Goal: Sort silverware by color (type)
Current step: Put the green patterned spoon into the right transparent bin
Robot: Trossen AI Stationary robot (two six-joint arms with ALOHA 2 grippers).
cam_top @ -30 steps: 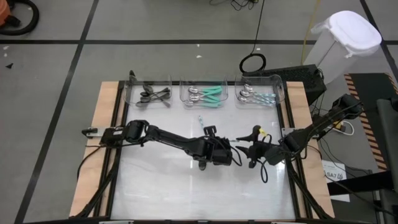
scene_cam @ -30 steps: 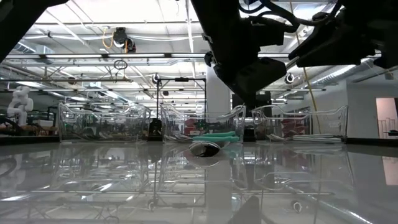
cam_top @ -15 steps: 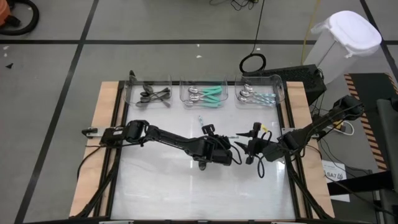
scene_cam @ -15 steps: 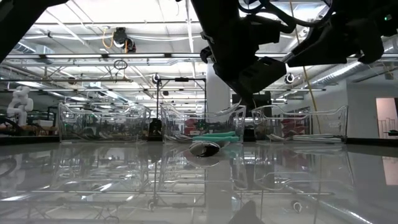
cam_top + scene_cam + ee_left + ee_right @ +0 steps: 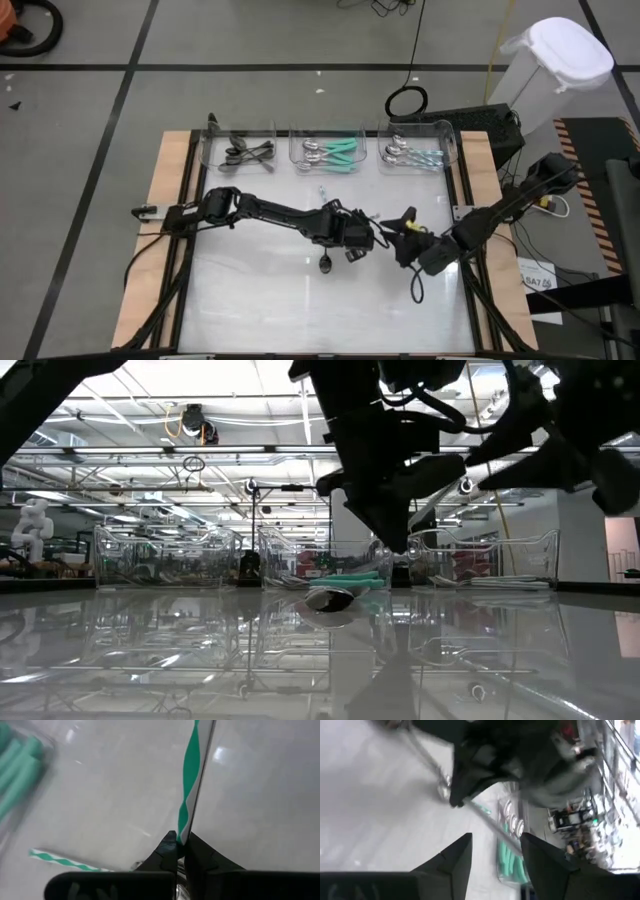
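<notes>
One teal-and-white-handled utensil [image 5: 189, 795] is clamped in the closed left gripper [image 5: 362, 238], in front of the middle bin [image 5: 331, 152]. Facing it, the right gripper [image 5: 404, 236] is spread, empty. A handover or carry seems underway; next, transport to the teal-and-white utensils [image 5: 340, 153] is needed.

Three clear bins are sitting in a row along the table's [image 5: 250, 290] far edge: left bin [image 5: 240, 146], middle bin [image 5: 332, 147], right bin [image 5: 417, 147], each holding utensils. A loose spoon [image 5: 327, 264] is lying mid-table, just in front of the left gripper [image 5: 362, 240]; the right gripper [image 5: 403, 236] is hanging just beside it.
</notes>
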